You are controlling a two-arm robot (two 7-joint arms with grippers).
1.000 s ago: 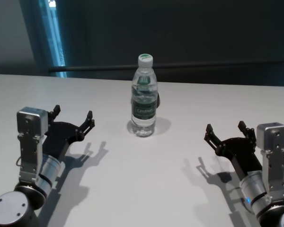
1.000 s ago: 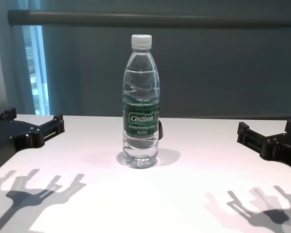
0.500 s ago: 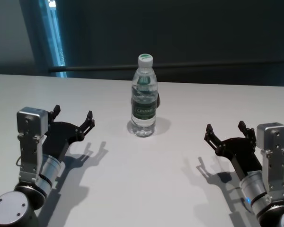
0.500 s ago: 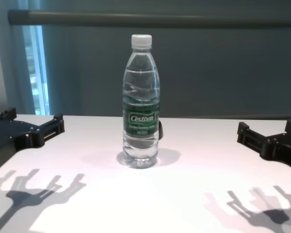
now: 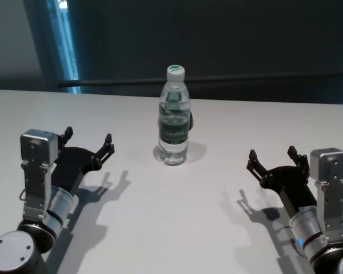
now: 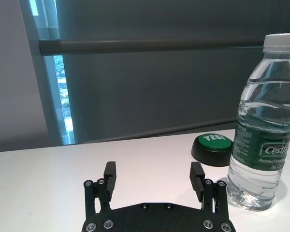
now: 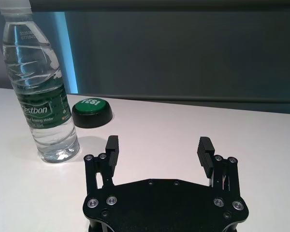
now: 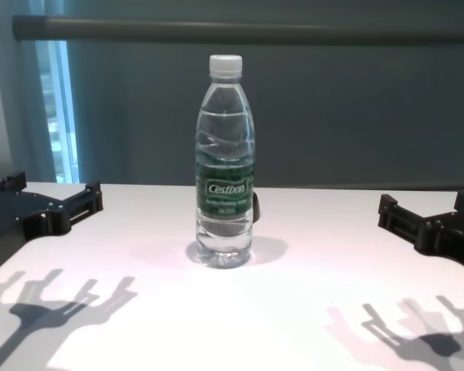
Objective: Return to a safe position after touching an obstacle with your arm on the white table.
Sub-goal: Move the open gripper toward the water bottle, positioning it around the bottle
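- Centrally, the water bottle (image 5: 174, 122) stands upright on the white table (image 5: 177, 217), white cap on top, green "Cestbon" label band around the middle; nothing touches it.
- Left gripper (image 5: 87, 144) sits low over the table on the robot's left, well apart from the bottle, pointing fwd and a bit inward. Fingers spread wide, nothing btwn them.
- Left wrist view confirms: left gripper (image 6: 155, 178) w/ both black fingers (image 6: 109, 175) apart, bare table in the gap; bottle (image 6: 262, 130) off to one side, ahead of the fingertips, not in contact.
- Right gripper (image 5: 274, 158) mirrors it on the robot's right, also low, well apart from the bottle. Fingers wide, empty.
- Right wrist view: right gripper (image 7: 158, 152) w/ fingers (image 7: 204, 150) apart, only tabletop btwn them; bottle (image 7: 39, 87) stands off to the side, clear of the fingers.
- Green-topped round button (image 7: 92, 112) w/ dark base sits on the table just behind the bottle; reads "YES!" in the wrist views. In the head view it's mostly hidden by the bottle.
- Chest view: bottle (image 8: 225, 162) dead centre, left gripper (image 8: 50, 205) and right gripper (image 8: 425, 220) at either edge, each casting a finger shadow on the table (image 8: 240, 325) nearer the robot.
- Behind the table: dark wall w/ a horiz. grey rail (image 8: 247, 29) and a bright vertical window strip (image 8: 59, 100) on the left.
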